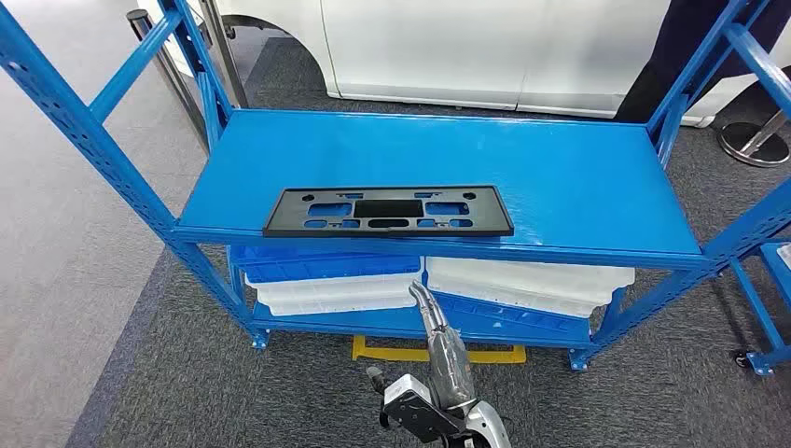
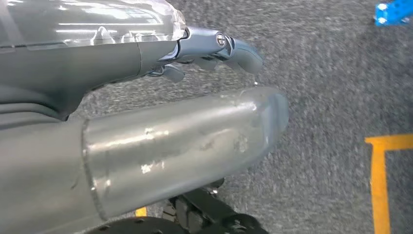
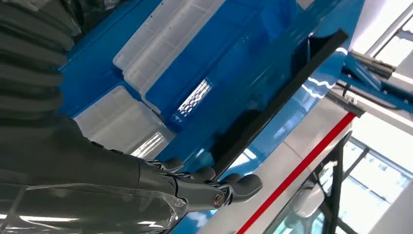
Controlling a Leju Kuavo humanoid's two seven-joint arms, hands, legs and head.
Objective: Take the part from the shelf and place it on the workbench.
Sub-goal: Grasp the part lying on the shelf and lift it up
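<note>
The part, a flat black rectangular frame (image 1: pixel 388 211) with cut-outs, lies near the front edge of the blue shelf's top board (image 1: pixel 578 168). My right hand (image 1: pixel 427 301) is raised in front of the shelf, below the board's front edge and just under the part; it holds nothing and its fingers are stretched out. In the right wrist view the right hand (image 3: pixel 195 187) points up at the board's front edge, with the part's dark edge (image 3: pixel 282 100) above it. My left hand (image 2: pixel 195 112) hangs over grey carpet, holding nothing, fingers straight.
Blue and white plastic bins (image 1: pixel 326 271) (image 1: pixel 532 280) are stacked on the lower shelf. Blue uprights (image 1: pixel 93 131) (image 1: pixel 746 233) flank the board. Behind stands a white car (image 1: pixel 448 47), with a person (image 1: pixel 681 47) at the back right. A yellow floor line (image 1: pixel 392 353) runs under the shelf.
</note>
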